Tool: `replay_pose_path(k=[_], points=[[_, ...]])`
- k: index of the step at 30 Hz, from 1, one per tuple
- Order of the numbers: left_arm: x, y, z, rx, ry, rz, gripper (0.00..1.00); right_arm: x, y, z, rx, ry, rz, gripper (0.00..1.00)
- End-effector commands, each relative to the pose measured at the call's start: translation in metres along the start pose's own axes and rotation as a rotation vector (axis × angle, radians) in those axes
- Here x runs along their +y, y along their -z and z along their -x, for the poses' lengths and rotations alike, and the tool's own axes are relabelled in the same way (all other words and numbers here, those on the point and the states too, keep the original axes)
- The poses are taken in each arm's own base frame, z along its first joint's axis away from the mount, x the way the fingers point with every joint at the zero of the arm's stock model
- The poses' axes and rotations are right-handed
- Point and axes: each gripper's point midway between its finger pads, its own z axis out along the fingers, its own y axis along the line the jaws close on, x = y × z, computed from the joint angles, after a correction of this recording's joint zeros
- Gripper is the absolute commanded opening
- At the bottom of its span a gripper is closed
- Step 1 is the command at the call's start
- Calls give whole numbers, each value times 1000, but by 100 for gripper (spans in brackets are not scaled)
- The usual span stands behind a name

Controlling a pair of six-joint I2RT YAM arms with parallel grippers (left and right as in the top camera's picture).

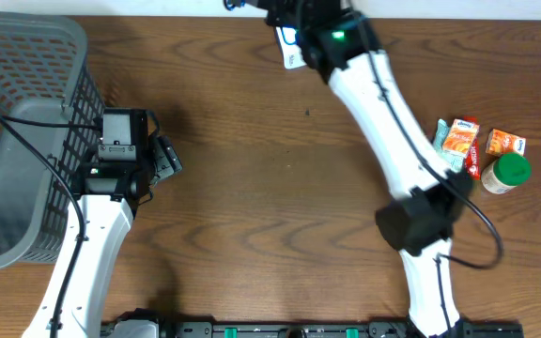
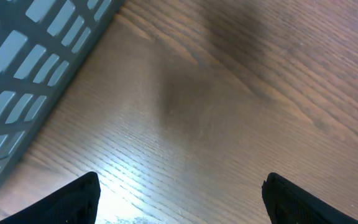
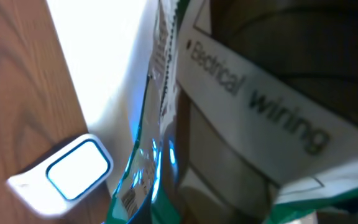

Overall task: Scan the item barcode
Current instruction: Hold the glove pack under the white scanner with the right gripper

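From above, the right gripper (image 1: 294, 34) is clamped on the packet (image 1: 289, 54), top middle. The left gripper (image 2: 180, 193) has its fingers wide apart, low in its own view. The scanner (image 3: 73, 173) glows at the lower left of the right wrist view, so it is best to turn the packet slowly to face it.

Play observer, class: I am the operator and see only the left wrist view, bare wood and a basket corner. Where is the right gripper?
Observer: The right gripper is at the far edge of the table, shut on a packet.
Operator: Is a scanner near it?
Observer: Yes, a white scanner with a blue-rimmed window lies just beside the packet.
Operator: Any other items out?
Observer: A green-lidded jar and orange cartons sit together on the right side.
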Motion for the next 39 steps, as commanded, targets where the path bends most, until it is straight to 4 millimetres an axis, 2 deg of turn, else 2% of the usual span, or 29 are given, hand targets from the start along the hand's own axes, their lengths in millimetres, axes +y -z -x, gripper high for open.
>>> replay_pose_path(k=[1, 8, 12, 15, 18, 22, 34, 39], points=[[2, -1, 1, -1, 16, 9, 85, 7, -28, -13, 69, 28, -73, 1], [2, -1, 1, -1, 17, 9, 85, 39, -95, -56, 217, 193, -210, 1], [2, -1, 1, -1, 16, 9, 85, 59, -121, -77, 258, 186, -253, 1], [2, -1, 1, -1, 17, 9, 85, 68, -133, -89, 279, 169, -298, 1], [2, -1, 1, -1, 16, 9, 85, 77, -140, -95, 286, 158, -323, 1], [2, -1, 1, -1, 16, 9, 85, 101, -147, -99, 302, 172, -269, 1], [2, -1, 1, -1, 17, 9, 85, 155, -148, -78, 284, 96, -115, 1], [2, -1, 1, -1, 16, 9, 85, 158, -148, -76, 272, 46, -112, 1]])
